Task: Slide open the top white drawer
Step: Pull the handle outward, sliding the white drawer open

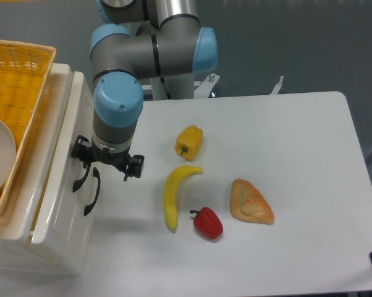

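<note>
My tool hung at the front of the white cabinet, at the left edge of the surface, with its black body directly over the upper of two curved black handles. From this high fixed view I could tell that the fingers were spread, not pinched on that upper handle. The top white drawer lay just to the tool's left in the picture and appeared drawn a little way out of the cabinet, its rim standing proud of the body beneath the yellow woven basket perched on top. The lower handle sat just beside and below the upper one, close enough that I judged a slip could catch the wrong drawer. The relation that mattered: the drawer's travel ran out from the cabinet front toward the open surface, rightward in the picture, so any pull needed to follow that line squarely, across the handle's long axis rather than along it. In that direction lay a banana nearest, then a yellow bell pepper, a red bell pepper and a pastry, all apart from the tool. I judged the opening partly done.
</note>
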You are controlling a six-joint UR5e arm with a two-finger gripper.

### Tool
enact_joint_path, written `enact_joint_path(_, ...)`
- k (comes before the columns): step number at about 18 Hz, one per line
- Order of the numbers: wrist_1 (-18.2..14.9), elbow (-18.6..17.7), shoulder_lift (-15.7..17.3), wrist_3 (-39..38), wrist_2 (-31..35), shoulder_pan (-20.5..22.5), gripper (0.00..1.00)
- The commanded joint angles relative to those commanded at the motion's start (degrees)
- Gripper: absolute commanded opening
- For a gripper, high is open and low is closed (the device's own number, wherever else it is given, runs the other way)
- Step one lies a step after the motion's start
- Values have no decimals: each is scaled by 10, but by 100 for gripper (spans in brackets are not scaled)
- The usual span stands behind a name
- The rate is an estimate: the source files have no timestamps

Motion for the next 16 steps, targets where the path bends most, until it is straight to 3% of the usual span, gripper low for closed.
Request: enact_joint_path(16, -1, 0, -1, 0, 0, 22, 100)
